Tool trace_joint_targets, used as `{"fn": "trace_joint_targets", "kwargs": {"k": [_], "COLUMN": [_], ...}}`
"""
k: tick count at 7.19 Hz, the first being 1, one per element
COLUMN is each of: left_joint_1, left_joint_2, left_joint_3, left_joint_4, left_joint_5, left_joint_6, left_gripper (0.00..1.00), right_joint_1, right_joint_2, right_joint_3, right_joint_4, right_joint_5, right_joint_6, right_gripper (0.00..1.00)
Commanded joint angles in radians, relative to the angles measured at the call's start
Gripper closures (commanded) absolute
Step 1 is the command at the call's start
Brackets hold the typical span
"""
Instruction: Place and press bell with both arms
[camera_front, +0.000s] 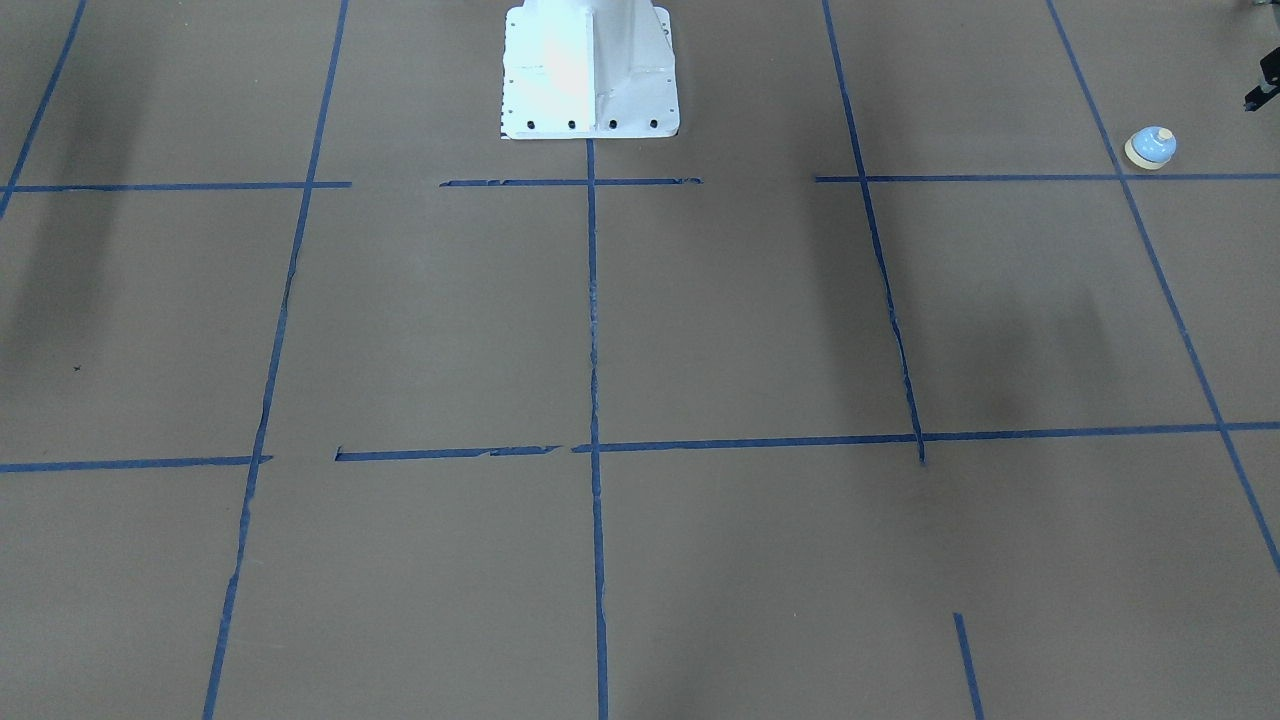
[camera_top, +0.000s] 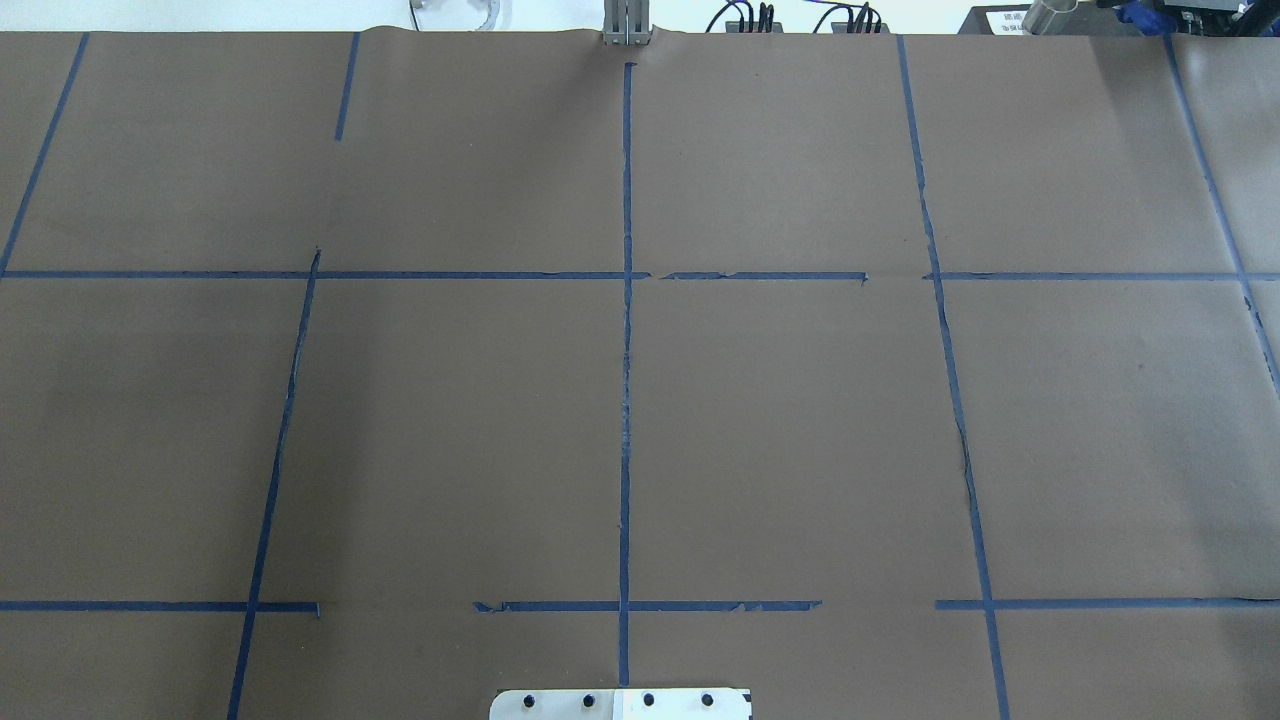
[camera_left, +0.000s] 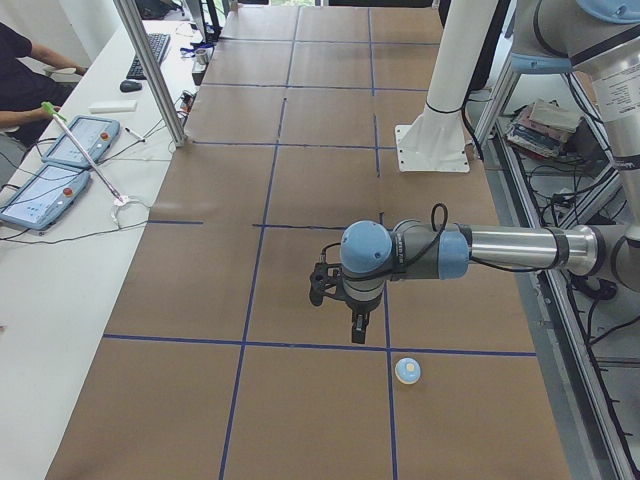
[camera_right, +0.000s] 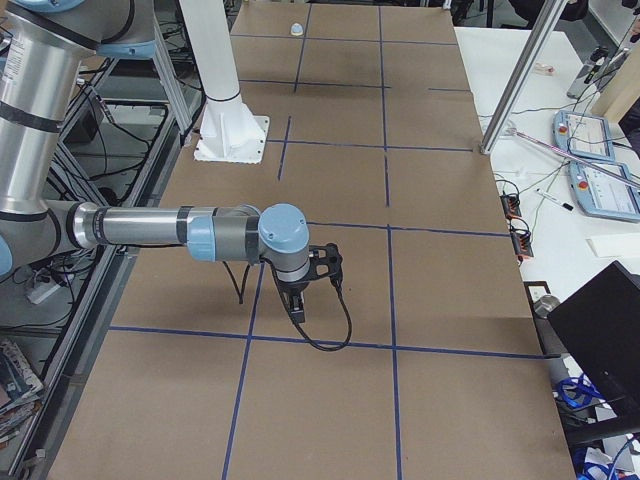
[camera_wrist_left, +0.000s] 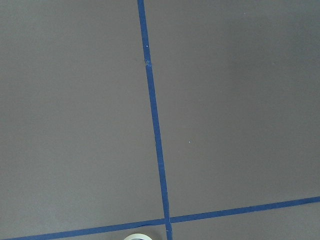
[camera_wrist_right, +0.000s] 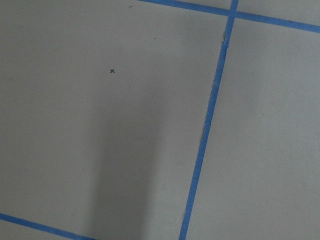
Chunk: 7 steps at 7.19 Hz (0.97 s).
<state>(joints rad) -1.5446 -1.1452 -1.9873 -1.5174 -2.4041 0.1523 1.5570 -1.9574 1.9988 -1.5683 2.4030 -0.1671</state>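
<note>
The small light-blue bell (camera_front: 1151, 147) with a cream base and button stands upright on the brown table near the robot's left end. It also shows in the exterior left view (camera_left: 407, 371), far off in the exterior right view (camera_right: 296, 28), and as a cream rim at the bottom edge of the left wrist view (camera_wrist_left: 137, 236). My left gripper (camera_left: 355, 335) hangs above the table a short way from the bell, apart from it. My right gripper (camera_right: 298, 308) hangs above the table's other end. I cannot tell whether either is open or shut. Neither holds anything that I can see.
The brown paper table (camera_top: 800, 430) carries a grid of blue tape lines. The white bolted pedestal (camera_front: 590, 70) stands at the robot's edge. Operators' tablets (camera_left: 60, 165) and a metal post (camera_left: 150, 70) are on the white side table beyond the far edge.
</note>
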Motion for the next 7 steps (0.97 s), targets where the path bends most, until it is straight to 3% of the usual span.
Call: {"fn": "trace_joint_targets", "kwargs": {"k": [1, 2, 3, 7], "left_joint_1": [0.085, 0.16, 0.21, 0.329], "left_joint_2": [-0.002, -0.001, -0.001, 0.007], "left_joint_3": [0.144, 0.247, 0.319, 0.387], "left_joint_4": [-0.218, -0.41, -0.522, -0.603], "left_joint_5": [0.003, 0.003, 0.005, 0.019], "left_joint_6": [-0.124, -0.225, -0.285, -0.304], "left_gripper": [0.0, 0.0, 0.0, 0.0], "right_joint_1": [0.0, 0.0, 0.0, 0.0], "right_joint_2": [0.0, 0.0, 0.0, -0.002], "right_joint_3": [0.0, 0.0, 0.0, 0.0], "right_joint_4": [0.001, 0.001, 0.001, 0.001], "right_joint_5": [0.001, 0.004, 0.004, 0.027], "right_joint_6": [0.0, 0.0, -0.002, -0.002], "right_gripper": [0.0, 0.0, 0.0, 0.0]}}
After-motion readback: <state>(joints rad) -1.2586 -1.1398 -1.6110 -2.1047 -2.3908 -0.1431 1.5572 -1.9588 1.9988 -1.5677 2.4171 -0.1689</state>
